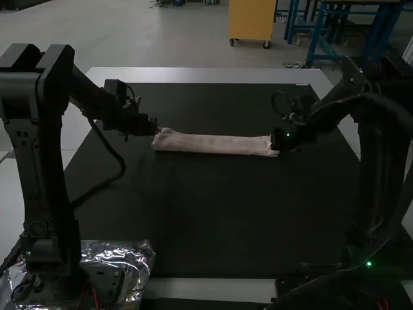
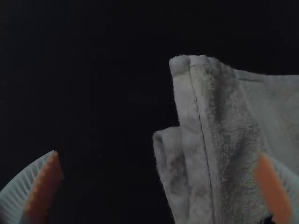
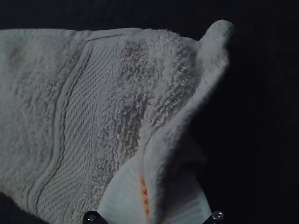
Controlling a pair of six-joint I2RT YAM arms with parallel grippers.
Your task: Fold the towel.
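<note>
Pinching one end of the towel (image 1: 213, 144), your right gripper (image 3: 159, 168) had cloth between its fingers; your left gripper (image 2: 159, 154) stood open at the other. Across the dark mat (image 1: 206, 213) lay a narrow strip, lengthwise folding seemingly done, crosswise folding left.

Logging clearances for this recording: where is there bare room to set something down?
The mat is bare between the towel and the near table edge, and beyond the towel up to the far edge. Crowded: the towel's ends, at the left hand and right hand; the left arm's base, with silver wrapping; the right arm's base.
</note>
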